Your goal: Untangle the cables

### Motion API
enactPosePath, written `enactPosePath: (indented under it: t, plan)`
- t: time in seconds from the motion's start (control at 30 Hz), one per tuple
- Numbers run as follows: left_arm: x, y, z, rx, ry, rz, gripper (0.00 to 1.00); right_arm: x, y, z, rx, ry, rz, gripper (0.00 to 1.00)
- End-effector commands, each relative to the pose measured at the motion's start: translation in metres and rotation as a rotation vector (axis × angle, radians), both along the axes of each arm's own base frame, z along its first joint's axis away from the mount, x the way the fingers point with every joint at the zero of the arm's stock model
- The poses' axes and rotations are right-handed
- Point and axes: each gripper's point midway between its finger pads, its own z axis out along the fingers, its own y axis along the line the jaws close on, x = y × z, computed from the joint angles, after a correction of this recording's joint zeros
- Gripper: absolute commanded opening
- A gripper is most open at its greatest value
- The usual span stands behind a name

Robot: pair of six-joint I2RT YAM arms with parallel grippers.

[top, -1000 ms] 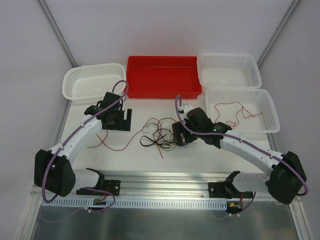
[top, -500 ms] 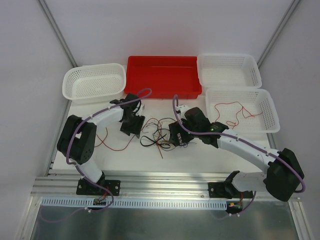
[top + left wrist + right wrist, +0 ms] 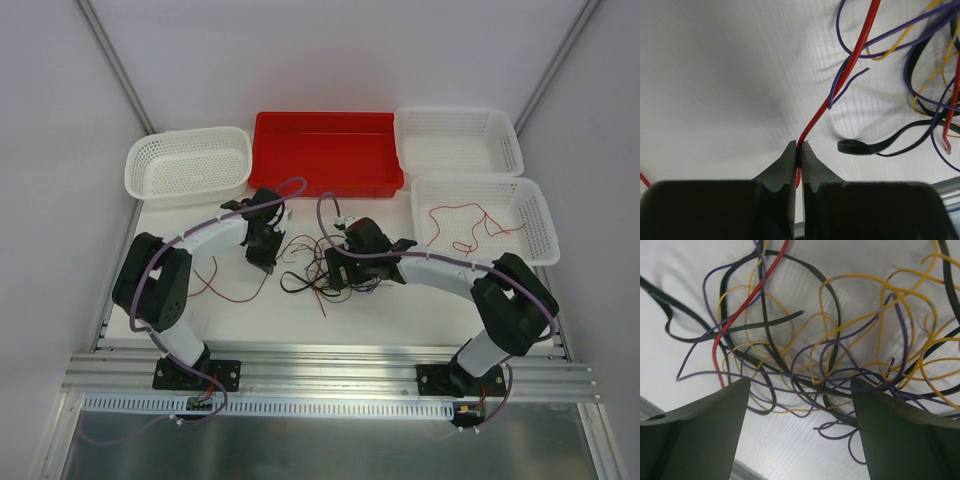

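The cables (image 3: 312, 266) lie in a tangle of red, black, purple and yellow wires at the table's middle. My left gripper (image 3: 263, 254) sits at the tangle's left edge. In the left wrist view it (image 3: 800, 146) is shut on a red cable (image 3: 840, 85) that runs up into the purple and yellow loops; a flat black cable (image 3: 860, 146) lies just right of it. My right gripper (image 3: 337, 270) hovers over the tangle's right side. It (image 3: 800, 382) stands open, with the tangle (image 3: 840, 340) spread beyond and between its fingers, nothing gripped.
A red bin (image 3: 328, 152) stands at the back, flanked by a white basket (image 3: 188, 165) on the left and another (image 3: 458, 140) on the right. A third white basket (image 3: 530, 235) holds a red cable (image 3: 465, 218). A metal rail (image 3: 330, 365) runs along the near edge.
My left arm swung right from beside the left basket to the tangle, and its jaws closed on the red cable. My right gripper shifted left over the tangle, still open.
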Motion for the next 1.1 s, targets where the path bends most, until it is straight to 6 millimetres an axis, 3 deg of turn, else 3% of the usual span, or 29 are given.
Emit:
enactPosePath:
  t: [0.0, 0.13, 0.3, 0.67, 0.83, 0.93, 1.07]
  plan:
    - [-0.002, -0.003, 0.032, -0.042, -0.094, 0.001, 0.00, 0.021, 0.011, 0.000, 0.004, -0.025, -0.072, 0.86]
    - [-0.009, 0.005, 0.068, -0.068, -0.181, 0.020, 0.00, 0.026, -0.006, -0.018, -0.080, 0.010, -0.171, 0.84]
    - [-0.015, 0.027, 0.132, -0.092, -0.345, 0.086, 0.00, 0.024, -0.026, -0.034, -0.127, 0.066, -0.237, 0.80]
    - [-0.017, 0.133, 0.270, 0.123, -0.698, 0.379, 0.00, 0.025, -0.060, -0.050, -0.135, 0.154, -0.339, 0.75]
    - [-0.020, 0.178, 0.306, 0.272, -0.772, 0.517, 0.00, 0.024, -0.067, -0.051, -0.128, 0.170, -0.361, 0.75]
    - [-0.019, 0.187, 0.330, 0.255, -0.821, 0.574, 0.00, 0.025, -0.068, -0.050, -0.123, 0.171, -0.364, 0.75]
    - [-0.020, 0.207, 0.346, 0.326, -0.850, 0.653, 0.00, 0.025, -0.071, -0.049, -0.123, 0.171, -0.372, 0.75]
